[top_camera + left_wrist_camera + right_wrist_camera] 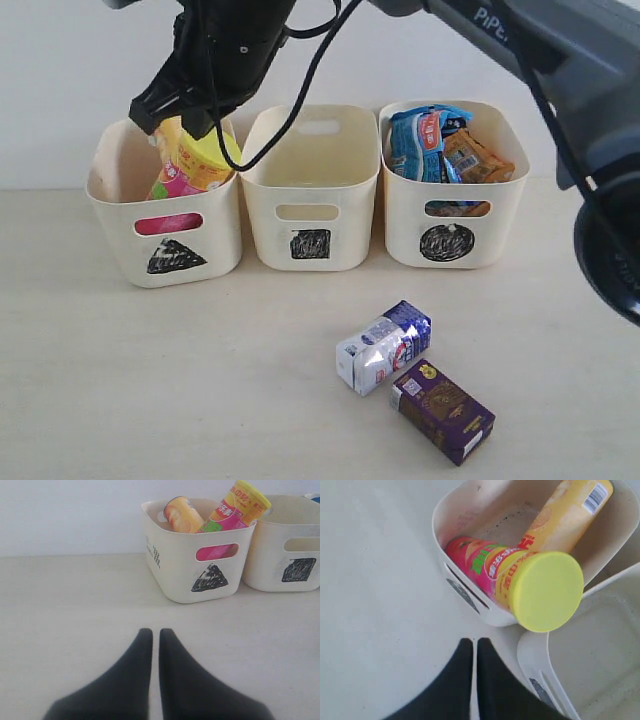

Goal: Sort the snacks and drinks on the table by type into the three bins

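The pink canister [190, 160] with the yellow lid leans in the triangle bin [115, 215], its lid over the rim; the yellow canister [570, 515] lies beside it. My right gripper [150, 115] hangs just above this bin, shut and holding nothing. The square bin [345, 190] holds nothing that I can see. The blue bag [415, 140] and orange bag [475, 155] fill the circle bin [500, 215]. On the table [150, 380] lie the white and blue carton [383, 347] and the dark purple carton [443, 410], close together. My left gripper [151, 632] is shut, low over bare table, left of the triangle bin [175, 570].
The right arm [520, 40] stretches from the upper right across the tops of the circle and square bins. A pale wall stands close behind the bins. The left arm does not show in the exterior view.
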`<state>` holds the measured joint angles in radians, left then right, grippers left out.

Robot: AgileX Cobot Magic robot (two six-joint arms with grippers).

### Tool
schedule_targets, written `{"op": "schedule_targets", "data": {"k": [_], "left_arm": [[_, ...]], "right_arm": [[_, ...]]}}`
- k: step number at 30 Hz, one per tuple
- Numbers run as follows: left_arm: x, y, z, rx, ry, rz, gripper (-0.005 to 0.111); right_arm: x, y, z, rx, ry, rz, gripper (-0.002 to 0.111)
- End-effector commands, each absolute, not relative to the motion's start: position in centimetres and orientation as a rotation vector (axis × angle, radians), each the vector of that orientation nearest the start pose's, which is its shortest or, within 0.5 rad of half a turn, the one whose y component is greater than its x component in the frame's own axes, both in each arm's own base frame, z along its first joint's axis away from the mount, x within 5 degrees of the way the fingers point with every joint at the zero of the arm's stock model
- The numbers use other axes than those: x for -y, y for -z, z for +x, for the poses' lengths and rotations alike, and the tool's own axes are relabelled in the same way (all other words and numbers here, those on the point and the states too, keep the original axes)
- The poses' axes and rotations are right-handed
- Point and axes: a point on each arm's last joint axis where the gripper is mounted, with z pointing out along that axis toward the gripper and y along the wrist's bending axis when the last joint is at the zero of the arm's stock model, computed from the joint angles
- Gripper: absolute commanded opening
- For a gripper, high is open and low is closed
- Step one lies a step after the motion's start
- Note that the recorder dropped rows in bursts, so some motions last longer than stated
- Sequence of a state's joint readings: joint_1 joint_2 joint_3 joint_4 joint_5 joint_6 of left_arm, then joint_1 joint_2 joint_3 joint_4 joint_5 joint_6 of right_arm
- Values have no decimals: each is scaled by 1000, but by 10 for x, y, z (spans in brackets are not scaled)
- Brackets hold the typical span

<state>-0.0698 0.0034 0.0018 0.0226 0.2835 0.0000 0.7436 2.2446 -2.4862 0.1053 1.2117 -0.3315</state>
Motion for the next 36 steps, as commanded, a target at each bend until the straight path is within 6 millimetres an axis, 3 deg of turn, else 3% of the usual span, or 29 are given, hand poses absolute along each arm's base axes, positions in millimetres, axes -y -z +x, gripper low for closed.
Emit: {"op": "schedule_targets", "data": {"k": [1,8,13,16,29,36], "left_arm": [[3,-188,55,-1759,37,65,4],[3,-188,55,-1759,37,65,4],[3,-188,55,-1761,36,65,4],[3,-188,55,-1761,36,65,4],[3,-188,55,-1761,36,65,4],[3,-188,55,-1759,37,65,4]], "right_arm": [[-329,-354,349,-2168,-290,-1283,0],[-296,-356,319,-2258,-204,-1331,0],[-253,-345,294,-2389,-44,-1299,0],[-225,-340,286,-2433,-34,-1235,0],[-82,-337,264,-2579,45,-694,0],[-32,-342,229,-2476,43,-313,0]]}}
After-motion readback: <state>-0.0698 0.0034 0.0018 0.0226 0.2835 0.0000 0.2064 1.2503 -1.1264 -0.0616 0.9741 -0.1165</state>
